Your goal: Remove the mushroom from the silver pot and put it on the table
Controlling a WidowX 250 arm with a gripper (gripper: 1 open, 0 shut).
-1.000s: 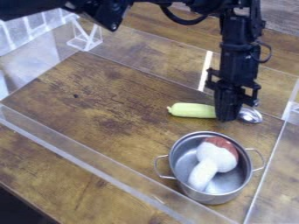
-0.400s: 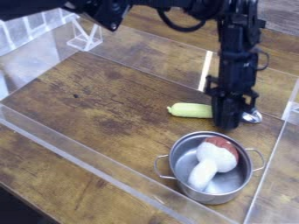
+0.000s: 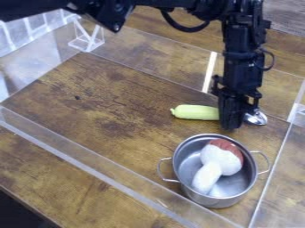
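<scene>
The mushroom (image 3: pixel 213 166), a thick white stem with a reddish-brown cap at its far end, lies inside the silver pot (image 3: pixel 183 172) near the front right of the wooden table (image 3: pixel 107 98). My black gripper (image 3: pixel 234 121) points down behind the pot, over the silver end of a yellow-green oblong piece (image 3: pixel 194 112). Its fingers look pressed together, and whether they pinch that piece's end cannot be made out. The gripper stands clear of the pot and the mushroom.
Clear acrylic walls (image 3: pixel 71 147) border the table on all sides. A clear acrylic stand (image 3: pixel 86 36) sits at the back left. Bare wood lies left of the pot.
The gripper has kept its place behind the pot, sinking only slightly toward the yellow-green piece. Pot and mushroom have not moved.
</scene>
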